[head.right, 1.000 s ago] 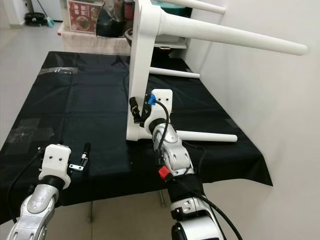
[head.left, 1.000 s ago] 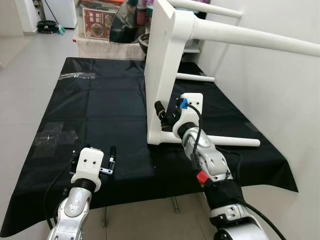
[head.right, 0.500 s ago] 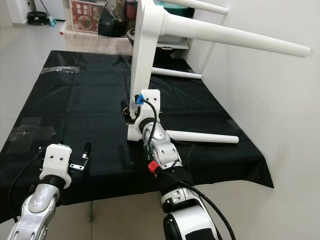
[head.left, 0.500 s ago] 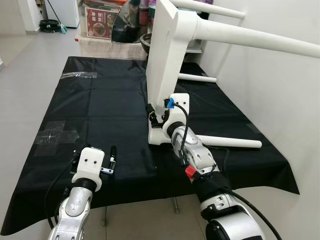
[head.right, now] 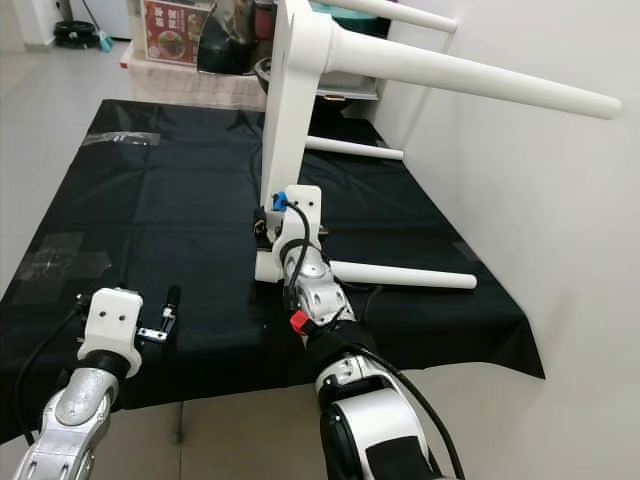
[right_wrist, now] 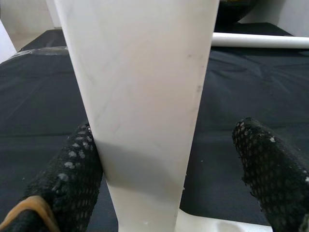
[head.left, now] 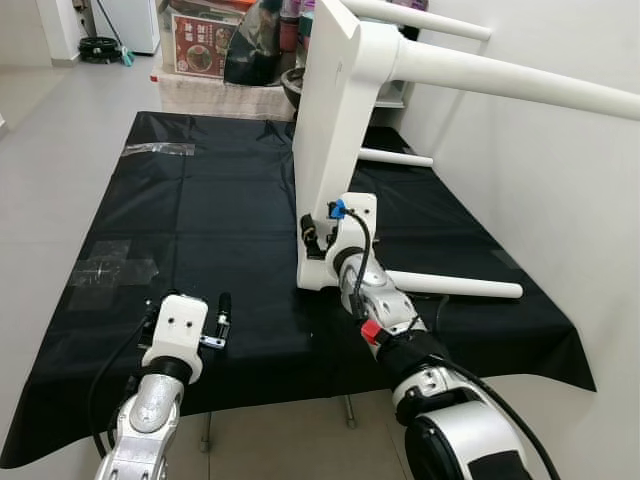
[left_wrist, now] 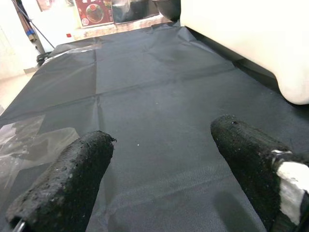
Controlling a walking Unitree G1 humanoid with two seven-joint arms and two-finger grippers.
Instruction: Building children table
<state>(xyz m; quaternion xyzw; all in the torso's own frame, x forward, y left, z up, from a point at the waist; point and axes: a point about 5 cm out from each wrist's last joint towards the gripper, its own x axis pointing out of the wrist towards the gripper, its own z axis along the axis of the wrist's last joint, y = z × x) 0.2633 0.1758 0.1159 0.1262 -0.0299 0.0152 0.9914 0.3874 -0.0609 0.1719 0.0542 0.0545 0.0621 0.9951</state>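
Note:
A white children's table stands on its edge on the black cloth point(head.left: 200, 210), with its tabletop panel point(head.left: 325, 130) upright. One leg point(head.left: 500, 80) juts out high to the right. A lower leg point(head.left: 460, 287) lies along the cloth and another leg point(head.left: 395, 157) shows further back. My right gripper point(head.left: 315, 240) is open at the panel's bottom corner. In the right wrist view the panel point(right_wrist: 145, 87) sits between the fingers, one finger point(right_wrist: 67, 179) touching it and the other point(right_wrist: 270, 169) apart. My left gripper point(left_wrist: 161, 159) hovers open and empty over the cloth near the front edge.
Patches of clear tape point(head.left: 110, 270) lie on the cloth at the left. A white wall point(head.left: 560, 200) runs close along the right side. Boxes and bags point(head.left: 215, 45) crowd the space behind the table. Grey floor point(head.left: 50, 130) lies to the left.
My right gripper has moved down and a little left at the tabletop's near upright edge and now straddles the panel. The left arm has stayed put.

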